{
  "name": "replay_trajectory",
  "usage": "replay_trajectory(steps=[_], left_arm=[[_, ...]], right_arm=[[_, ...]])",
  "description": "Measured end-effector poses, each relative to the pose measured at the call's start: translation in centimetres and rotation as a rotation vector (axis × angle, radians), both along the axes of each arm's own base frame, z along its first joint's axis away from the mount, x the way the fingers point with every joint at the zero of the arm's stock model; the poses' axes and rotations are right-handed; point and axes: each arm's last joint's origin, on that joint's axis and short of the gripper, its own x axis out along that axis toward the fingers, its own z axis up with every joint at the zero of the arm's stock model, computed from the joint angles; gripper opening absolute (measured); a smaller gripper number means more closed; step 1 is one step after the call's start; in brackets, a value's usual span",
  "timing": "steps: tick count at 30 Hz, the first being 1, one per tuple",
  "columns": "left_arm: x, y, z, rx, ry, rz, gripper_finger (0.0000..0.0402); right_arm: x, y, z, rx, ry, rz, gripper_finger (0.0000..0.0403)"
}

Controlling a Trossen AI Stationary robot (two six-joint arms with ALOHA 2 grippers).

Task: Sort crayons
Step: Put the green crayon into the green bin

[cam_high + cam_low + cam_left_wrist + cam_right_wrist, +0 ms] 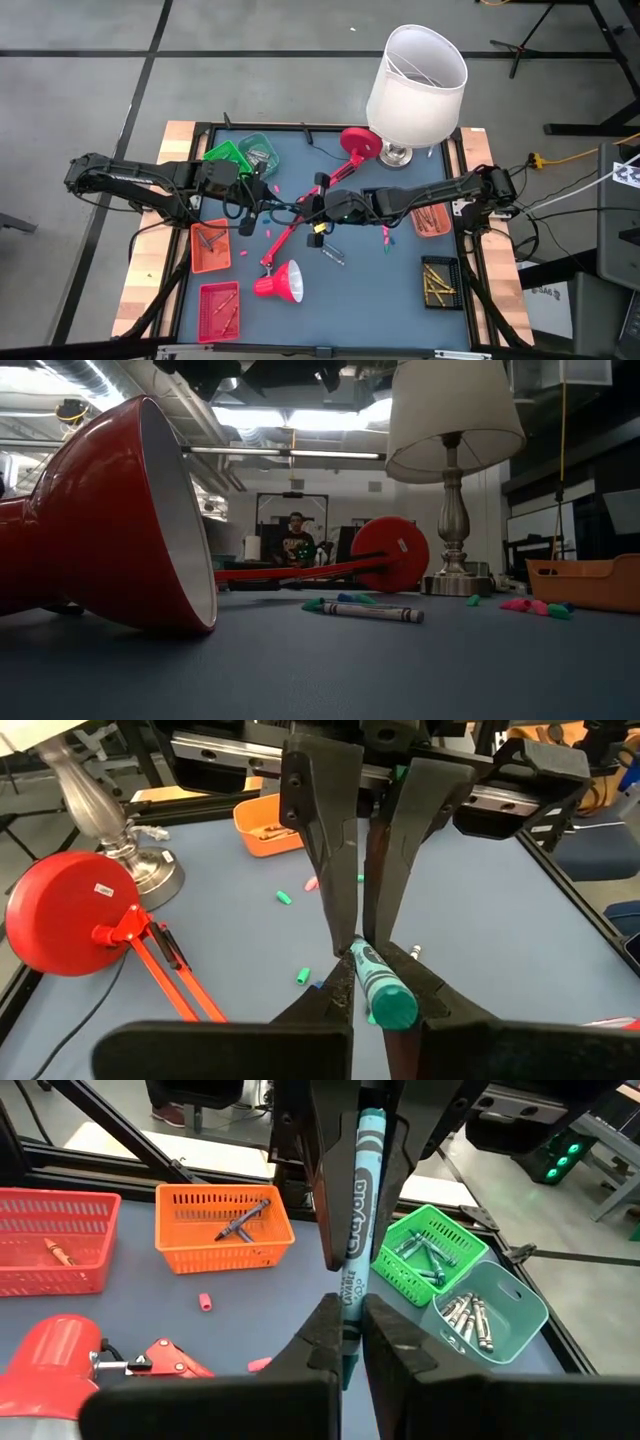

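Noted above the table (400, 290) beside the red lamp arm (290, 228): left hand (372, 982) and right hand (350, 1342) both clamped on one teal crayon (357, 1210), its middle in plain view.

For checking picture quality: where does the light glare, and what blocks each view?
Low view: ceiling lights glare white, and the red lamp shade blocks the left side. High view: even light. Both wrist views: the teal crayon stands across the centre.
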Motion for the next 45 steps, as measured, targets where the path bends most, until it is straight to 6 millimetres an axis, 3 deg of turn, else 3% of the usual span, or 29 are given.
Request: replay_trajectory(steps=[8,14,21,27,31,45], left_arm=[[0.0,0.0,-0.1,0.0,0.013,0.011,0.0011],[-1.2,0.5,-0.9,0.039,0.138,0.159,0.0011],[-4.5,2.2,-3.0,0.151,0.47,0.462,0.0011],[-7.0,4.2,-4.9,0.142,0.702,0.761,0.0011],[-7.8,5.4,-6.7,0.108,0.762,0.865,0.0012],[-8.8,9.1,-6.9,0.018,0.801,1.093,0.0012]], right_arm=[[-0.2,0.0,-0.4,-0.012,0.046,-0.007,0.0106],[-0.9,-0.1,-1.6,-0.006,0.182,-0.016,0.0145],[-2.4,-0.2,-3.4,0.154,0.404,-0.072,0.0148],[-2.5,-0.2,-4.2,0.204,0.456,-0.116,0.0146],[-2.3,-0.1,-4.7,0.203,0.464,-0.117,0.0146],[-2.0,1.3,-6.3,0.365,0.543,-0.05,0.0146]])
